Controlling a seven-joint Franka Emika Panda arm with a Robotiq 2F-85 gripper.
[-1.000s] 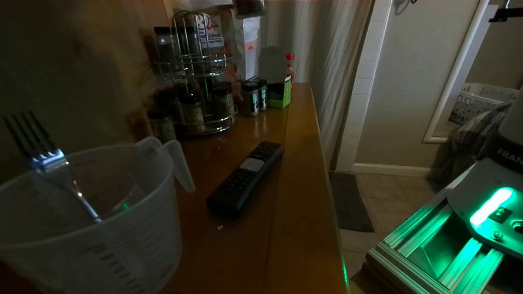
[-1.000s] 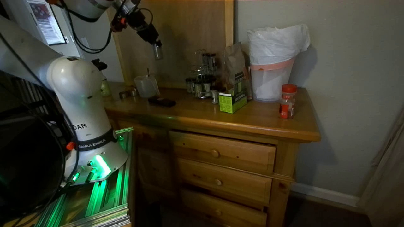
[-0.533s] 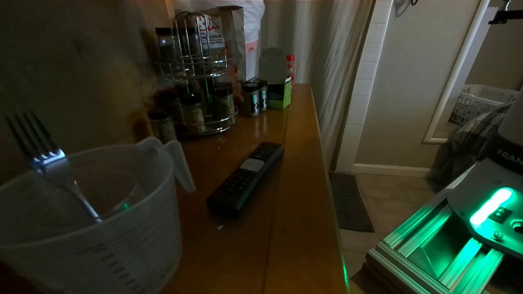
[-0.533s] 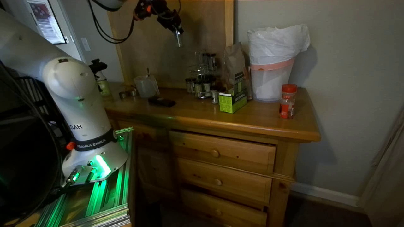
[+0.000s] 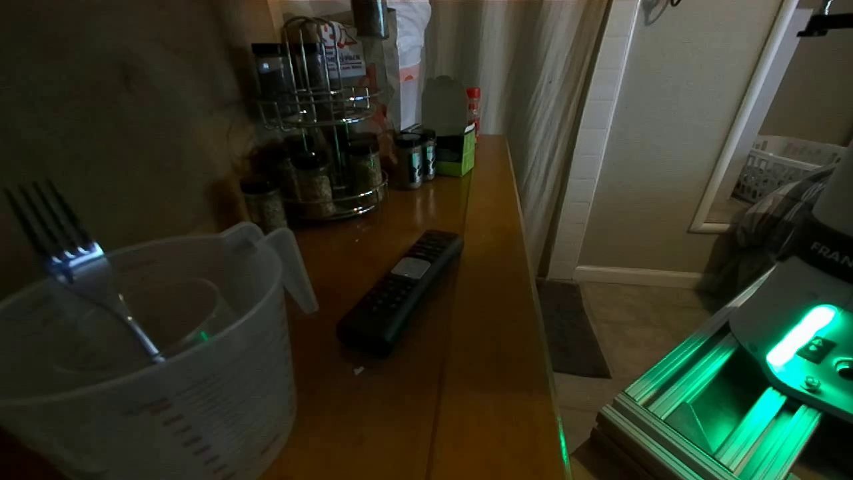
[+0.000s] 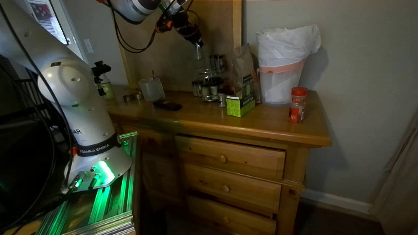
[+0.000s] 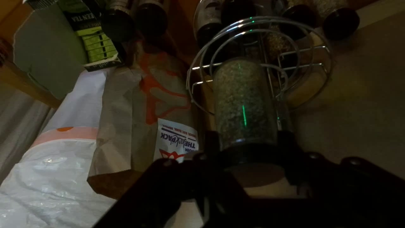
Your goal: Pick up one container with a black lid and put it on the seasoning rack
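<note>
The seasoning rack [image 5: 320,125] is a round two-tier wire rack with dark-lidded glass jars. It stands at the back of the dresser in both exterior views [image 6: 206,72]. My gripper [image 7: 250,142] is shut on a clear container [image 7: 242,98] with pale grainy contents, fingers at its black lid [image 7: 253,153]. The container hangs base-down, slightly tilted, in front of the rack's wire loops [image 7: 253,19] in the wrist view. In an exterior view the gripper [image 6: 198,44] and container [image 6: 199,53] are above the rack's upper-left side. The container's lower part shows at the top edge of an exterior view [image 5: 370,19].
A brown paper bag [image 7: 117,126], a white-bagged bucket [image 6: 281,85] and a green tea box [image 6: 240,106] stand beside the rack. Two loose dark-lidded jars [image 5: 408,162] stand close by. A measuring jug [image 5: 220,400] with a fork and a black remote control are nearer that camera.
My gripper has carried the container rightward toward the rack in an exterior view, rising at first and then lowering over the last half second. The objects on the dresser have not moved.
</note>
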